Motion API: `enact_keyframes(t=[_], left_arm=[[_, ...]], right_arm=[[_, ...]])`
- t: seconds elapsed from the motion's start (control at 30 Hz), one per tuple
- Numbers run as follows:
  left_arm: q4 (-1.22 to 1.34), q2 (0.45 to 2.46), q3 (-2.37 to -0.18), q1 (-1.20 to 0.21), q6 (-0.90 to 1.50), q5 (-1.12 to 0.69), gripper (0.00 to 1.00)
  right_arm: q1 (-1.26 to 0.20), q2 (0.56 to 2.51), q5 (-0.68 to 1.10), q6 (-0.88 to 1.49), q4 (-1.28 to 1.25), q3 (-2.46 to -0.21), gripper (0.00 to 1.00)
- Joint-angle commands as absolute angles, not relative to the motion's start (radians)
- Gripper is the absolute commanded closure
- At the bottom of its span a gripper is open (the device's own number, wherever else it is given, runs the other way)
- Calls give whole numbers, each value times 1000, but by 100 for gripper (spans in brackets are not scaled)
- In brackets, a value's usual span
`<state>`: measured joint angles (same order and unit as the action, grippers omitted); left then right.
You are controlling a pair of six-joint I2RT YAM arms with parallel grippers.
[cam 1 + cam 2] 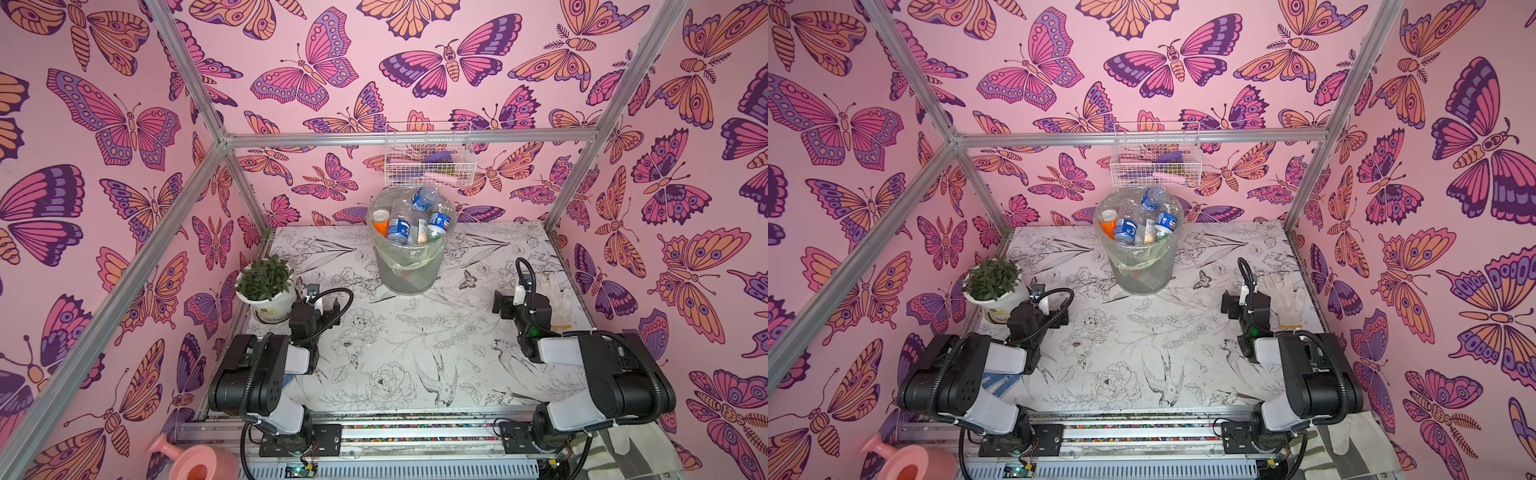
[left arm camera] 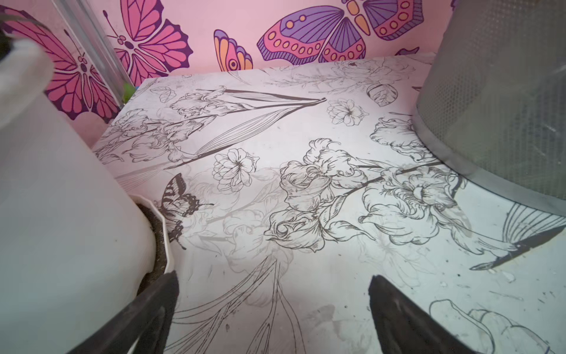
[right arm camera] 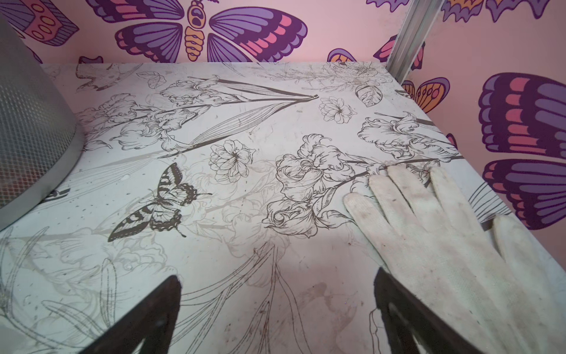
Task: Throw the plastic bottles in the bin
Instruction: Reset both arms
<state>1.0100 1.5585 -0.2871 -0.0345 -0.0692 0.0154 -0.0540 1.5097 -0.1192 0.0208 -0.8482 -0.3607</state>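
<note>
Left gripper point(image 2: 274, 277), right gripper point(image 3: 277, 275): black wedge fingers point(image 2: 395, 312) wide apart; bottles point(image 1: 399, 228) in round translucent bin point(image 1: 409, 274).

two black-and-white arms point(image 1: 270, 399), ribbed black cable hoses point(image 1: 658, 388), small green indicator lights point(image 1: 533, 331)

The bin point(image 1: 409, 272) is a round, translucent grey-white bucket lined with a thin greenish bag whose edge folds down over the rim. It stands upright at the far middle of the desk point(image 1: 395, 340), near the back wall. Close up, its lower wall point(image 2: 490, 107) shows a fine mesh texture. The plastic bottles point(image 1: 411, 224) heap above its rim. Most are clear, and several have blue labels. An orange bottle point(image 1: 380, 223) with a white cap stands at one side, and the topmost bottle point(image 1: 424, 198) lies tilted.
</note>
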Motion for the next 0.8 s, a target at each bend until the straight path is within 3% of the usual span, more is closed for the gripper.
enact_keyframes(t=[0.0,0.1,0.77], left_arm=[[980,1554,-318,-12,-67,-9,2],[924,1555,-366,-9,-27,73,2],[938,1551,-357,-16,-36,73,2]], right_arm=[[-53,1499,-140,22,-850,-377,1],[-38,1503,-154,51,-811,-399,1],[-38,1506,-154,51,-811,-401,1]])
